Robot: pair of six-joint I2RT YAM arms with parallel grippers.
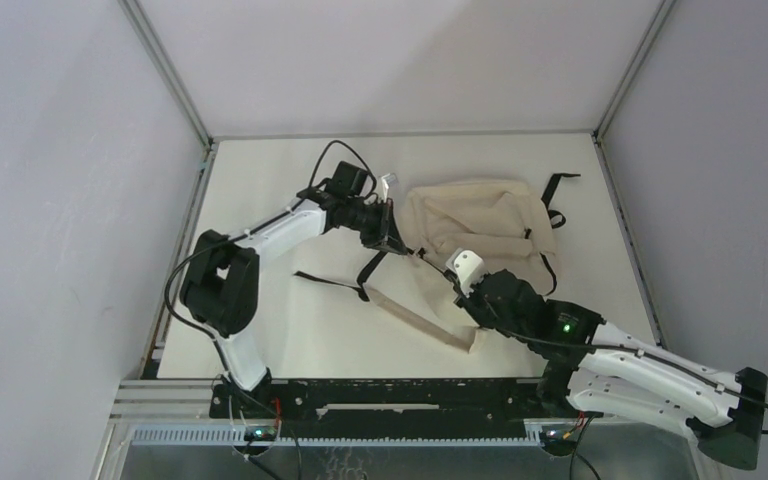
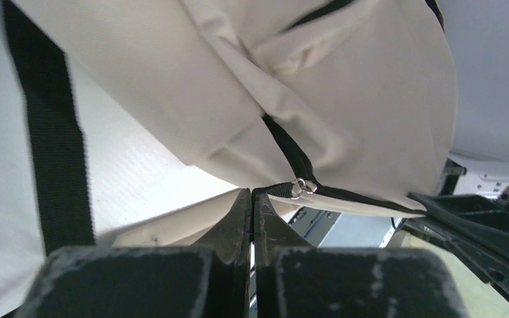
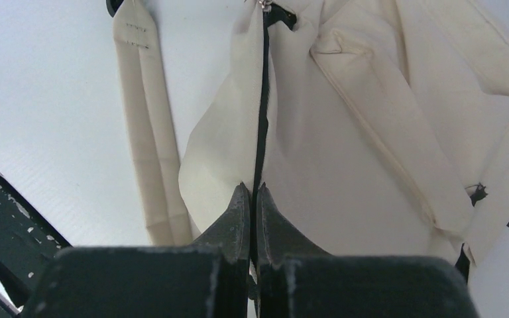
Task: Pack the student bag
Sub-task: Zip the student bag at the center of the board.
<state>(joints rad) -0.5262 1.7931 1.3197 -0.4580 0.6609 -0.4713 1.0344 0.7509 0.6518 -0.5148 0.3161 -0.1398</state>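
Free room over near-left table [image 1: 300, 340]; student bag [image 1: 480, 215], trailing straps [image 1: 415, 322] block centre, right.

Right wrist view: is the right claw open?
No, the right claw has its fingers pressed together, pinching the student bag at its black zipper seam.

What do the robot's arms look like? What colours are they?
Both are white tubes with chunky black joints: the left arm and the right arm. Thin black cables loop along them. A little green light glows on the right one. The fingers are black, pointy and scuffed.
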